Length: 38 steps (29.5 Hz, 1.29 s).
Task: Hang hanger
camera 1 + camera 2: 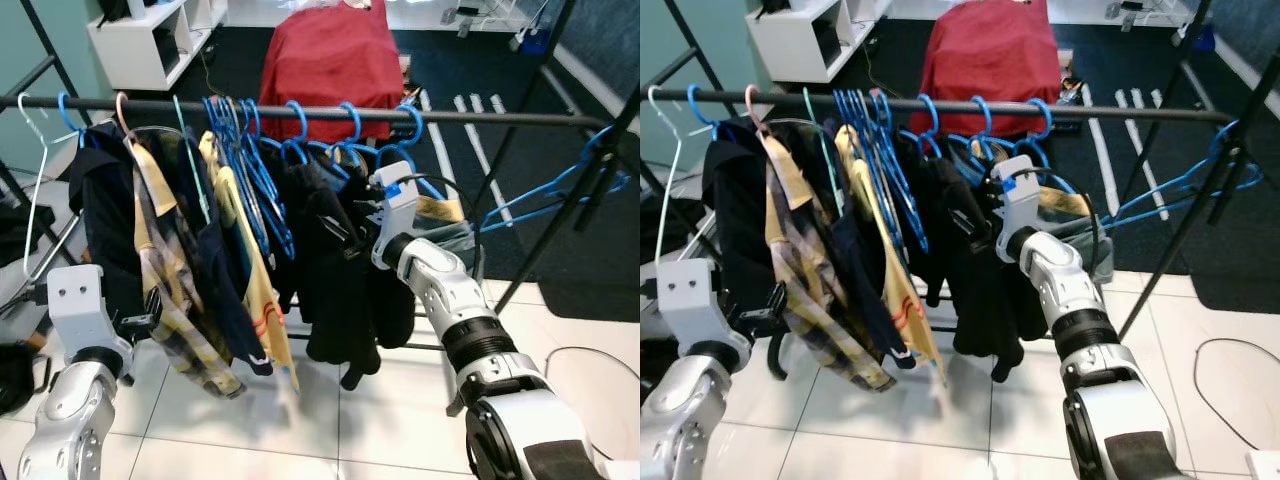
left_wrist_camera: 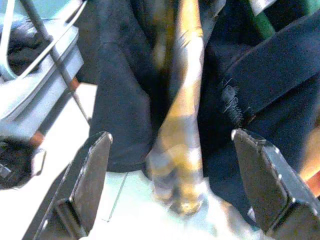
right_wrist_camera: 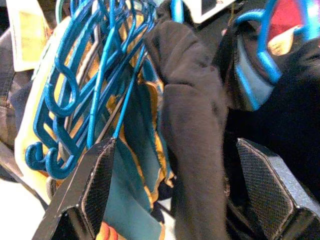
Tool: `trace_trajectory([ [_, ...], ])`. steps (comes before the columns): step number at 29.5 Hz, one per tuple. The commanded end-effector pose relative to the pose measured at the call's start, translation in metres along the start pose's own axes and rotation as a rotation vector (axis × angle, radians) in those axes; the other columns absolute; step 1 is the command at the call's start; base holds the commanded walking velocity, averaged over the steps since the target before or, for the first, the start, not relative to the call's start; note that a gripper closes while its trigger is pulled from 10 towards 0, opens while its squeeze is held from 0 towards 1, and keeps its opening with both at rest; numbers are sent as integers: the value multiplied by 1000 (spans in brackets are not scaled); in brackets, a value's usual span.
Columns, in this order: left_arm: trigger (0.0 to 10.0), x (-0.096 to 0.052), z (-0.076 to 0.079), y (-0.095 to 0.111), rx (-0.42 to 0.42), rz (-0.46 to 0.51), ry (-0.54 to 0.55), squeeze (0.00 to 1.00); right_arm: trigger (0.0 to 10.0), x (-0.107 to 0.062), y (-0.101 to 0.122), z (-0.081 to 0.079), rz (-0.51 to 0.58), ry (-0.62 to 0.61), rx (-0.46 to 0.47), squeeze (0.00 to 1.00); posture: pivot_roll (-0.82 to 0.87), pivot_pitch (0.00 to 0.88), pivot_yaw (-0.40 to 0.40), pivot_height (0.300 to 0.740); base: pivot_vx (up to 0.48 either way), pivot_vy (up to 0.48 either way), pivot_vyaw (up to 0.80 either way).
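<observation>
- Hanging along a black rail (image 1: pixel 470 117) is a crowded row of clothes, with the robot standing close in front of it on a pale tiled floor (image 1: pixel 390 410).
- Behind the rail stands a piece of furniture under a red cover (image 1: pixel 332 62), and to its left a white shelf unit (image 1: pixel 150 40) on dark carpet.
- At the rack's right end, sloping black frame bars (image 1: pixel 545 235) carry a few bare blue hangers (image 1: pixel 560 192) lying slanted.
- On the left, a white wire hanger (image 1: pixel 36 180) hangs empty, next to a dark jacket (image 1: pixel 105 215), a plaid yellow-and-grey shirt (image 1: pixel 175 290), a navy garment and a yellow one.
- A thick bunch of empty blue hangers (image 1: pixel 250 170) crowds the middle of the rail, pressed against the clothes on both sides.
- The blue hanger (image 1: pixel 350 125) with the black garment (image 1: pixel 335 280) is hooked over the rail among other blue hooks; the cloth droops in heavy folds.
- The right gripper (image 3: pixel 172 195) is raised to that black garment, jaws apart, with a fold of the dark cloth lying between them; whether they touch it I cannot tell.
- The left gripper (image 2: pixel 172 185) sits low by the plaid shirt's hem, jaws wide apart, holding nothing.
</observation>
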<state>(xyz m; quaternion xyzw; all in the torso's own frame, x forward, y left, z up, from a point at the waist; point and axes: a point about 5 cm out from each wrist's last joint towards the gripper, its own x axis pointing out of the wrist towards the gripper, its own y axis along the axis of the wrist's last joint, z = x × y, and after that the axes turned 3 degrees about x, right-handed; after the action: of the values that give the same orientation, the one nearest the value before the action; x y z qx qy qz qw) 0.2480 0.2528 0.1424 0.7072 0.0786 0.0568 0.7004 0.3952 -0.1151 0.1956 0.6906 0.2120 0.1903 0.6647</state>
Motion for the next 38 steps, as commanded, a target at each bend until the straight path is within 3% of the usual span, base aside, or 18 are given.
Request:
trace_trajectory([
  [1,10000,-3,-6,3,15,0,5,0,10000,1,-1,-1,-11,7,-5,0,200,221,48,740,0,0,0],
  [4,10000,-7,-10,5,28,1,8,0,10000,4,-4,-5,-32,36,-11,0,211,234,53,740,0,0,0],
  [6,10000,-13,-17,8,45,-1,13,0,0,7,-10,-12,-84,75,-47,0,215,244,58,740,0,0,0],
  [12,10000,-15,-19,7,51,-12,12,0,0,7,-8,-5,-104,39,-83,0,203,244,53,740,0,0,0],
  [24,10000,-8,-10,3,19,-18,8,0,0,0,13,15,-15,-40,-118,0,164,215,33,740,0,0,0],
  [25,10000,-5,-6,1,3,-16,8,0,0,-8,25,23,72,-84,-123,0,137,190,15,740,0,0,0],
  [26,10000,-5,-6,1,3,-16,8,0,0,-8,25,23,72,-84,-123,0,137,190,15,740,0,0,0],
  [28,10000,1,2,-2,-23,-15,8,0,0,-25,42,34,198,-147,-166,0,109,172,3,740,0,0,0],
  [29,10000,1,2,-2,-23,-15,8,0,0,-25,42,34,198,-147,-166,0,109,172,3,740,0,0,0],
  [31,10000,6,9,-5,-45,-15,2,0,0,-42,45,32,264,-167,-228,0,77,159,-1,740,0,0,0],
  [37,10000,11,14,-6,-61,-14,-5,0,0,-54,45,23,297,-158,-284,0,43,144,-2,740,0,0,0],
  [38,10000,13,16,-7,-70,-13,-9,0,0,-58,46,15,310,-138,-296,0,31,136,-7,740,0,0,0],
])
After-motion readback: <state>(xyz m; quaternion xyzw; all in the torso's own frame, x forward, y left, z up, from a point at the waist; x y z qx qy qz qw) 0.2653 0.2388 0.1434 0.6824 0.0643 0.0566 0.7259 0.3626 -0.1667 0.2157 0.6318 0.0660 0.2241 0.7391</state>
